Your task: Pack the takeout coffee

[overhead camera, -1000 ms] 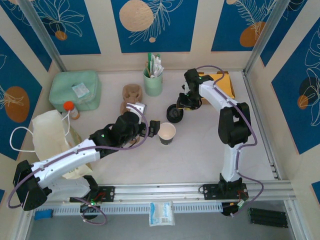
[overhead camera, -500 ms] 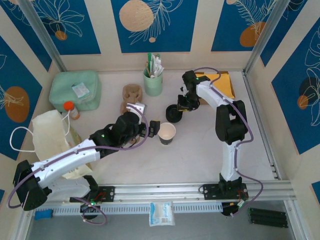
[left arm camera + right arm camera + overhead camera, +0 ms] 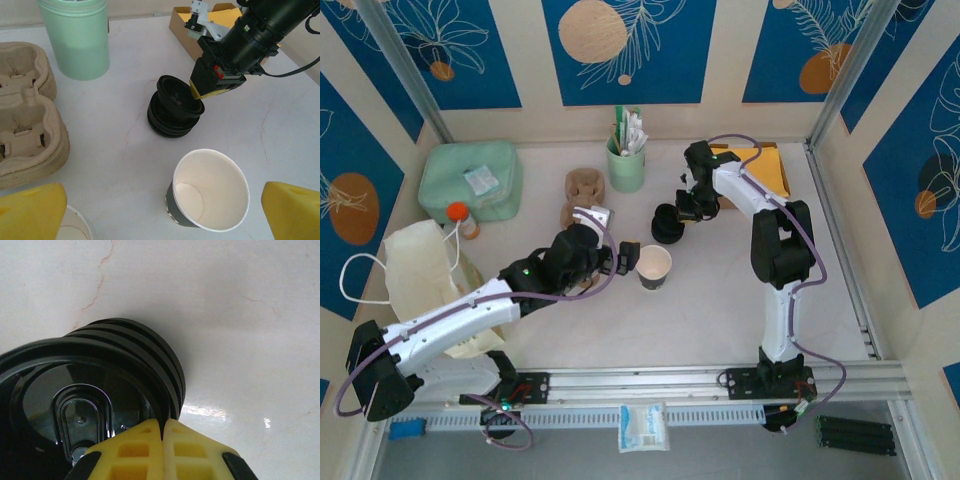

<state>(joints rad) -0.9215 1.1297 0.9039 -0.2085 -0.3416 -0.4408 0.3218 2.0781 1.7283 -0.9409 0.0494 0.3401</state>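
Observation:
The paper coffee cup (image 3: 654, 266) stands upright and open-topped at mid-table, dark outside and white inside (image 3: 210, 192), with no lid on it. My left gripper (image 3: 632, 258) is open, its yellow fingers (image 3: 30, 212) spread wide on either side of the cup's near side without touching it. Behind the cup is a stack of black lids (image 3: 666, 226). My right gripper (image 3: 682, 208) is shut on the rim of the top lid (image 3: 176, 95), which is tilted up off the stack (image 3: 170, 122). In the right wrist view, the gripper (image 3: 163, 427) pinches that rim of the lid (image 3: 100, 385).
A mint-green cup of stirrers (image 3: 626, 165) and stacked pulp carriers (image 3: 583, 195) stand at the back. An orange-lined box (image 3: 760, 168) lies behind the right arm. At the left are a green container (image 3: 470, 180), an orange-capped bottle (image 3: 461, 217) and a paper bag (image 3: 420, 270).
My right gripper has closed on the top lid, tipping it on the stack. The left arm and the cup have stayed still.

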